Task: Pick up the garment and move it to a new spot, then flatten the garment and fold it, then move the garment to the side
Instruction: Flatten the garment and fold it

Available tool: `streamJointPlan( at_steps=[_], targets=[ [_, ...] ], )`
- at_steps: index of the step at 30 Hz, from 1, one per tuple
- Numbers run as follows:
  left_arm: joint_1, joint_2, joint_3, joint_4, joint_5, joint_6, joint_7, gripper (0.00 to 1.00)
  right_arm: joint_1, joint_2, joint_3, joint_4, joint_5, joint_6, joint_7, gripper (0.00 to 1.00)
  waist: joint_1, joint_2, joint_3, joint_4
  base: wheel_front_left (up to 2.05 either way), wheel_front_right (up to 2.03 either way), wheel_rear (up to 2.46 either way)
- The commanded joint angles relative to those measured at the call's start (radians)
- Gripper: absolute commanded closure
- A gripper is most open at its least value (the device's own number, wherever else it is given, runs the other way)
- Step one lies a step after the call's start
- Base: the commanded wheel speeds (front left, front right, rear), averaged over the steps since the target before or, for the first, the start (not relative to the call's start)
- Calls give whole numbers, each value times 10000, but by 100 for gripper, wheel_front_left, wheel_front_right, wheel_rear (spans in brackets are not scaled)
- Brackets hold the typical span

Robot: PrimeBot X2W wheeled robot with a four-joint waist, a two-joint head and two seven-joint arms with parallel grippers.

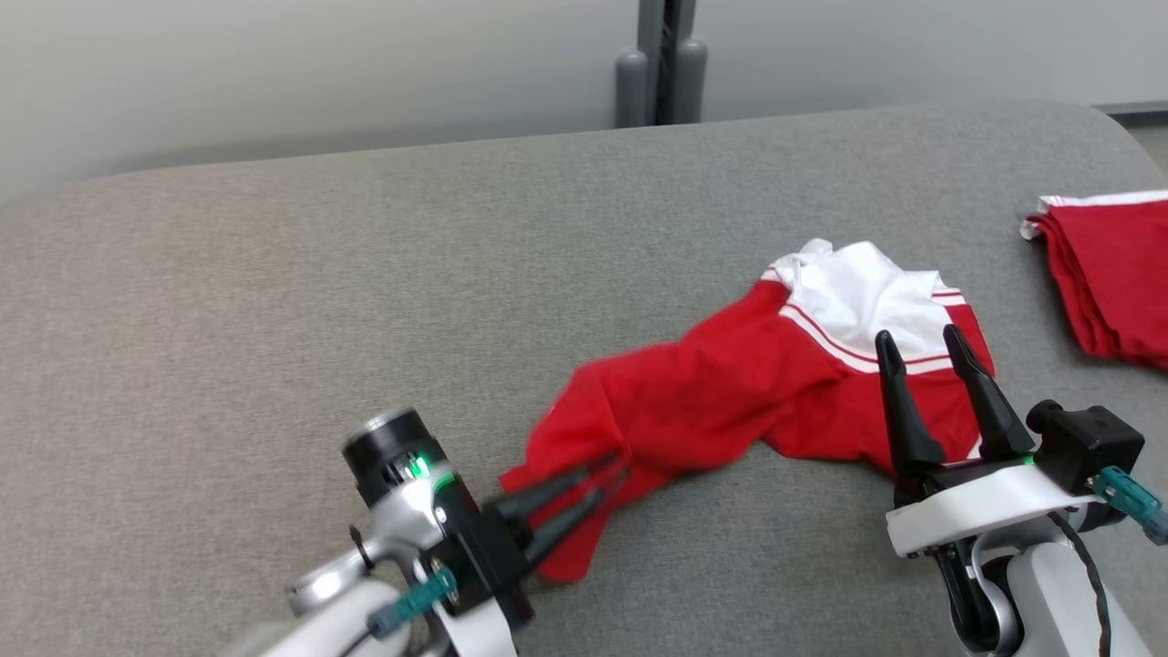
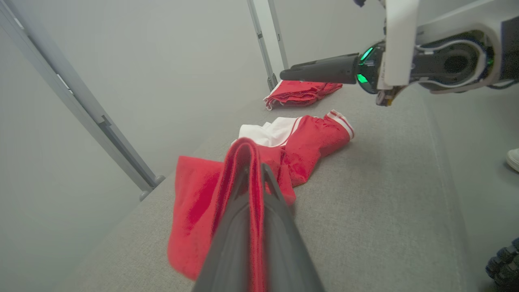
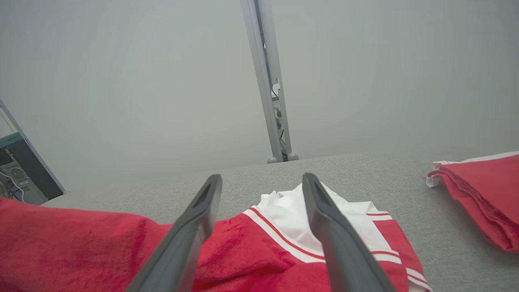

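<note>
We see the garment (image 1: pixel 730 383) crumpled at centre-right of the head frame, on the grey surface (image 1: pixel 319 274). The left gripper (image 1: pixel 613 470), at lower centre, is clamped on the garment's lower-left end. Blur hides the exact contact, which appears to be a fold. The right gripper (image 1: pixel 919 336), at lower right, stands wide and holds nothing, its fingers overlapping the white-banded end.

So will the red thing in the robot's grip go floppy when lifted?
Probably floppy: the red garment lies crumpled, and it bunches where the left jaws are shut on it, so the rest should dangle. It looks thin, so likely light. The grey fabric surface may drag at it slightly.
</note>
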Motion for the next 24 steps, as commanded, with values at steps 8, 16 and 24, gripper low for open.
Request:
streamJointPlan(
  at_steps=[8, 16, 24],
  targets=[
    [58, 201, -2321, 1185, 290, -13, -35, 55, 130, -79, -77, 267, -142, 1, 2, 0, 0, 0, -453, 600, 0, 0, 0],
    [273, -306, -2093, 1703, -254, -14, -35, 0, 218, -129, -78, 339, -174, 1, 2, 0, 0, 0, -568, 718, 0, 0, 0],
    [906, -704, 1093, 445, -337, 404, -35, 0, 210, -156, -63, 157, -163, 1, 2, 0, 0, 0, -680, 725, 0, 0, 0]
  ],
)
